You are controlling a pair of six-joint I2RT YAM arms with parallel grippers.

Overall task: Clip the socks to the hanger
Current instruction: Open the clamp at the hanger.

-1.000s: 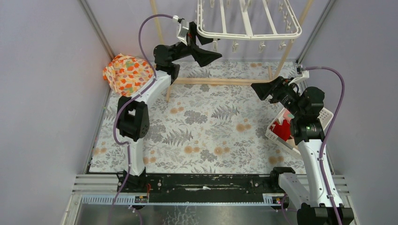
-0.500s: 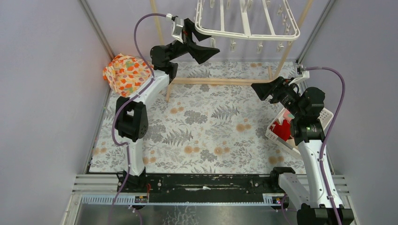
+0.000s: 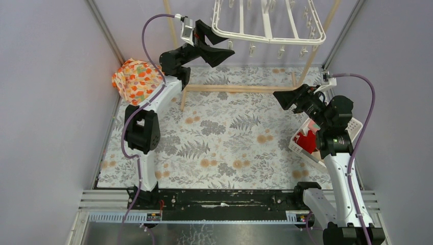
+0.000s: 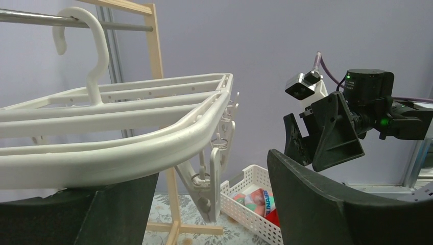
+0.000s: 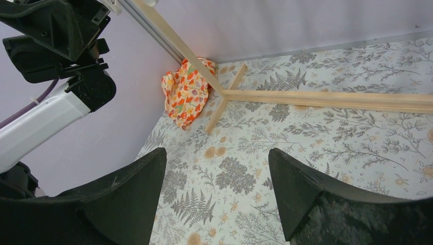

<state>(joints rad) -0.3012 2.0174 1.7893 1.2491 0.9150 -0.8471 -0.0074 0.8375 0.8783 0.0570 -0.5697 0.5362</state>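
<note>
At the left edge of the flowered tabletop we see an orange-flowered cloth bundle. Right of it, near the top of the frame, the left gripper is raised to the near left corner of the white hanger. Its jaws are spread wide on either side of the rim. The hanger hangs at top centre, clips dangling. Further right, the right gripper hovers over the tabletop, also wide. At the right edge, the socks lie in a white basket.
</note>
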